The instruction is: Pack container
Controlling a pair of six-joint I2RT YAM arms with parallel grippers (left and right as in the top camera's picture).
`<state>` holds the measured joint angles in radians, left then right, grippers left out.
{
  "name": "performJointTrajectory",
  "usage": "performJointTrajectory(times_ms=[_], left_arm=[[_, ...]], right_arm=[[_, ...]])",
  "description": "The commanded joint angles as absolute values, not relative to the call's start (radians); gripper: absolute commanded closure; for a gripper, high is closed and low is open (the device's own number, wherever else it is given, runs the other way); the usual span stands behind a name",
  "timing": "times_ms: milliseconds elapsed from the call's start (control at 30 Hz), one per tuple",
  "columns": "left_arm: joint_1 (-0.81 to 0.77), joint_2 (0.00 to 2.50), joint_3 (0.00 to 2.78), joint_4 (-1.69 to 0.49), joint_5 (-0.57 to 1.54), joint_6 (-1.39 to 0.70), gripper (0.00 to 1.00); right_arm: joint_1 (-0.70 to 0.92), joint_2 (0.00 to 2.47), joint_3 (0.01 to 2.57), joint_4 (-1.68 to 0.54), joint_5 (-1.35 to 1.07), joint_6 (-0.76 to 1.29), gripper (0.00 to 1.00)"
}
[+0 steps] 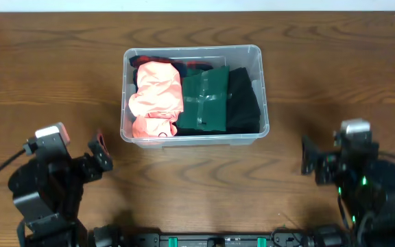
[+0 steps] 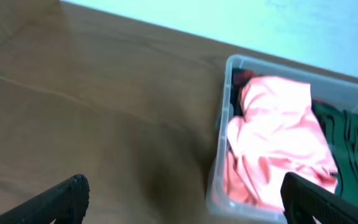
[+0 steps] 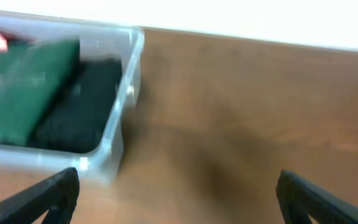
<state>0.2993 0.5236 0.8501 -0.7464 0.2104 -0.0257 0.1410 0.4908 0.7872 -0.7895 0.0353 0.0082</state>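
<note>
The clear plastic container point(image 1: 262, 75) stands at the middle back of the wooden table. It holds a crumpled pink cloth point(image 1: 158, 96) at the left, a folded dark green cloth point(image 1: 206, 99) in the middle and a black cloth point(image 1: 243, 103) at the right. My left gripper point(image 1: 101, 152) is open and empty near the front left, apart from the container. My right gripper point(image 1: 308, 156) is open and empty at the front right. The container point(image 2: 219, 155) and pink cloth point(image 2: 278, 137) show in the left wrist view; the container point(image 3: 126, 99), green cloth point(image 3: 23, 87) and black cloth point(image 3: 82, 106) show in the right wrist view.
Bare wooden table point(image 1: 60, 75) lies left, right and in front of the container. The arm bases sit at the front edge point(image 1: 211, 240). A pale wall edge runs along the back of the table point(image 3: 260, 22).
</note>
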Motion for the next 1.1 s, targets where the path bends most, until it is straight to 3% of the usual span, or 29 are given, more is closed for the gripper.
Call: performJointTrajectory(times_ms=[0,200,567,967,1067], left_arm=[[0.303,0.503,0.844,-0.784,0.213,-0.031,0.02],[0.303,0.507,0.843,-0.848,0.213,-0.031,0.02],[0.303,0.507,0.843,-0.883,0.213,-0.031,0.02],[0.303,0.507,0.844,-0.883,0.213,-0.031,0.02],[0.303,0.507,0.844,-0.883,0.213,-0.031,0.02]], right_arm=[[0.150,0.410,0.770,-0.897,0.045,0.022,0.01],[0.150,0.381,0.769,-1.147,0.045,0.023,0.01],[0.150,0.381,0.767,-1.141,0.046,0.022,0.01],[0.124,0.007,0.640,-1.087,-0.006,0.022,0.01],[0.122,0.014,0.580,-1.038,-0.017,0.022,0.01]])
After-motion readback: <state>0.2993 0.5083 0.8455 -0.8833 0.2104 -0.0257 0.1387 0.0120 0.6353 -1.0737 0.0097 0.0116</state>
